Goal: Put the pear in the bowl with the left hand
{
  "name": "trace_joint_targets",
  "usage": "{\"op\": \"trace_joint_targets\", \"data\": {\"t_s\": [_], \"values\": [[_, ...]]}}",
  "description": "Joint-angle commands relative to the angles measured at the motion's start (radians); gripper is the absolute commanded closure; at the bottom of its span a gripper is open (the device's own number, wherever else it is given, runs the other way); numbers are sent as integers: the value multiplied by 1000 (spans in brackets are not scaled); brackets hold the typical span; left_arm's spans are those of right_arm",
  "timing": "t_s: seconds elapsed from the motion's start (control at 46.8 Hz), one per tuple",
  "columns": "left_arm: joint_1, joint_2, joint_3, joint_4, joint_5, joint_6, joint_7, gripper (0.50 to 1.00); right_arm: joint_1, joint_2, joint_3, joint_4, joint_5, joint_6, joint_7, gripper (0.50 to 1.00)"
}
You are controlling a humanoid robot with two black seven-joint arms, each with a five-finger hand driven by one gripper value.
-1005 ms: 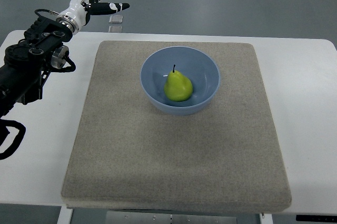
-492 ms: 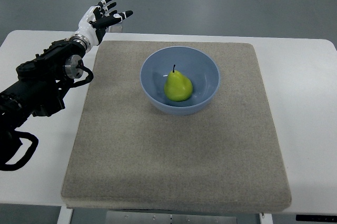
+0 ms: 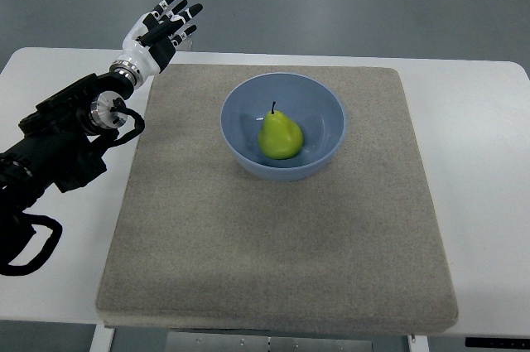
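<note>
The pear [image 3: 280, 137] sits upright inside the bowl [image 3: 323, 99], so the placing looks done. At ten o'clock, the left hand [image 3: 157, 31] hovers, fingers spread, empty.

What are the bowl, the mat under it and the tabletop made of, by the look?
Bowl: likely plastic, pale blue, smooth with a soft sheen and a thin even rim; glazed ceramic can't be ruled out.
Mat: felt or low-pile fabric, grey-beige, matte and speckled, with rounded corners.
Tabletop: white, smooth, probably laminate or painted board; the surface shows no grain.
</note>
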Motion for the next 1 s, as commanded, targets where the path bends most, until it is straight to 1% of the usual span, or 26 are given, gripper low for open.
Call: {"op": "trace_joint_targets", "data": {"t_s": [0.0,0.556,0.983], "values": [[-1,0,0,0,2,0,-5,508,0,0,-1,1,0,0,0,576],[-12,10,-2,1,1,15,-8,508,0,0,-1,1,0,0,0,576],[-15,-10,-3,1,-4,18,-8,508,9,0,2,1,0,0,2,576]]}}
